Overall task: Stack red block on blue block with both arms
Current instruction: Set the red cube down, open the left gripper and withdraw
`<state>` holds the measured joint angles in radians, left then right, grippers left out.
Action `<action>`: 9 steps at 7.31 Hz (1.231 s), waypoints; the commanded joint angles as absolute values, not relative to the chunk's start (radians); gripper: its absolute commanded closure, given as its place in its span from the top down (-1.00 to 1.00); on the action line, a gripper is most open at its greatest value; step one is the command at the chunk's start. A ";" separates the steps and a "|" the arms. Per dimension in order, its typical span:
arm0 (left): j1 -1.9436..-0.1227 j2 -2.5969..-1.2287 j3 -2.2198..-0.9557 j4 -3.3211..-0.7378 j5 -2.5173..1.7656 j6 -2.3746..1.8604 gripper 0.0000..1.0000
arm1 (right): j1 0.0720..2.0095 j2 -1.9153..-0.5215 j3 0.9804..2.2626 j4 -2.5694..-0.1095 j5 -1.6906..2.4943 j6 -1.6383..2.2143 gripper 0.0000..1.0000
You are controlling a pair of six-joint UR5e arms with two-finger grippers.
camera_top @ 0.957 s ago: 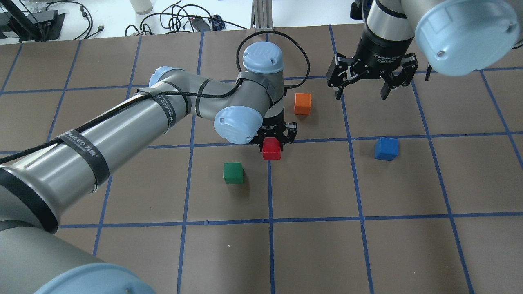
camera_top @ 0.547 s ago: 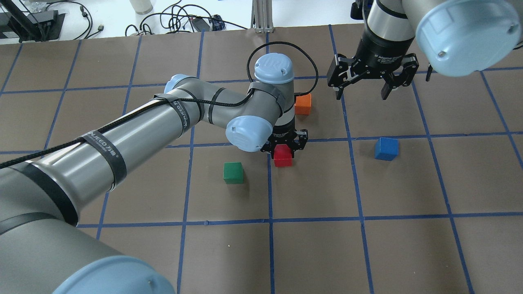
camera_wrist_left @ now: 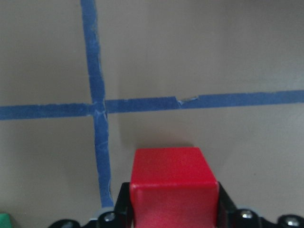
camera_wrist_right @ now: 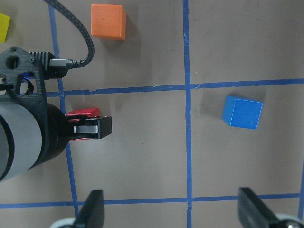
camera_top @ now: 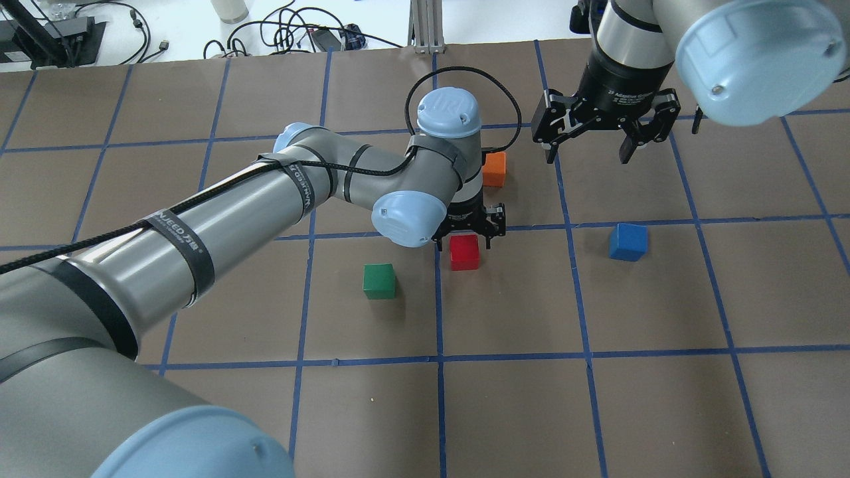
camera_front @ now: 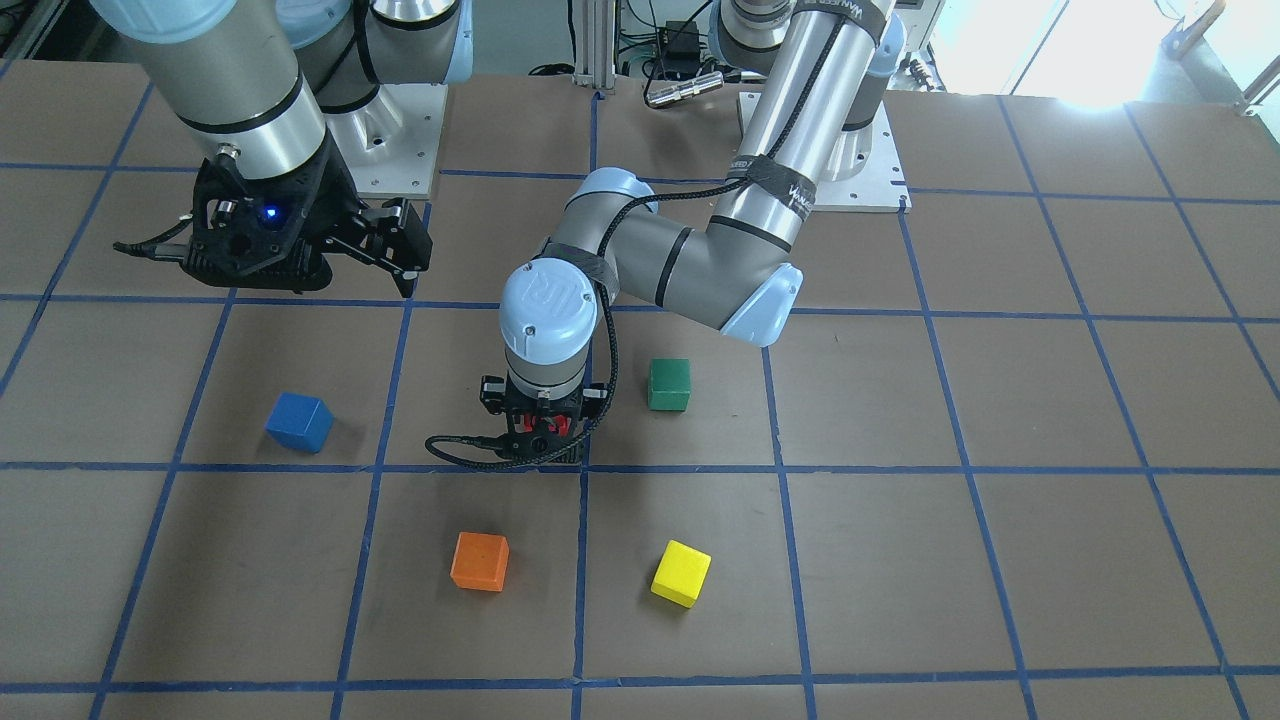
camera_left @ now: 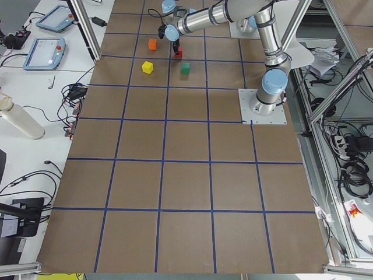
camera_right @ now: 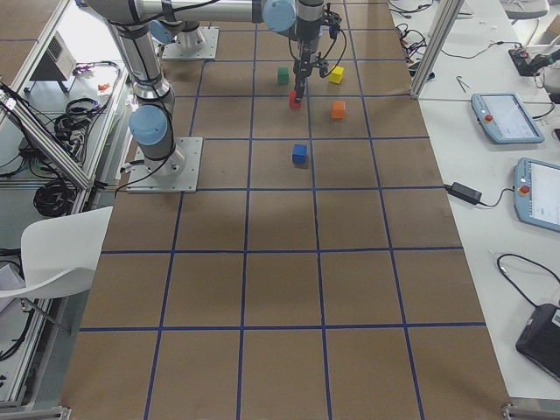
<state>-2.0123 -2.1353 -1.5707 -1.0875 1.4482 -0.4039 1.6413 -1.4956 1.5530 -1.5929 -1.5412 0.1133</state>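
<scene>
My left gripper is opening around the red block low over a blue tape crossing. The left wrist view shows the red block between the black fingers. In the front-facing view my left gripper hides most of the red block. The blue block sits alone on the table to the right, also in the right wrist view, but to the left in the front-facing view. My right gripper hangs open and empty, above and behind the blue block.
An orange block lies in front of my left wrist. A green block lies to the left of the red one. A yellow block lies farther out. Brown table paper carries a blue tape grid.
My left arm has carried the red block to the right, toward the blue block, and now hides part of the orange block. My right gripper has stayed in place, open.
</scene>
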 commanded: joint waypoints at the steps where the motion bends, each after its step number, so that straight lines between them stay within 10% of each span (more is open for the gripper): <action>1: -1.975 -2.074 -1.572 -1.101 1.457 -0.370 1.00 | 1.641 -1.496 1.555 -1.594 -1.539 0.123 1.00; 9: -1.643 -1.694 -1.600 -1.429 1.537 -0.028 1.00 | 1.782 -1.448 1.794 -1.926 -1.522 0.296 1.00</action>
<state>-1.6741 -1.7390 -1.5869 -1.3858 1.5185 -0.0732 1.7647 -1.4540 1.7462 -1.8545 -1.5239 0.2768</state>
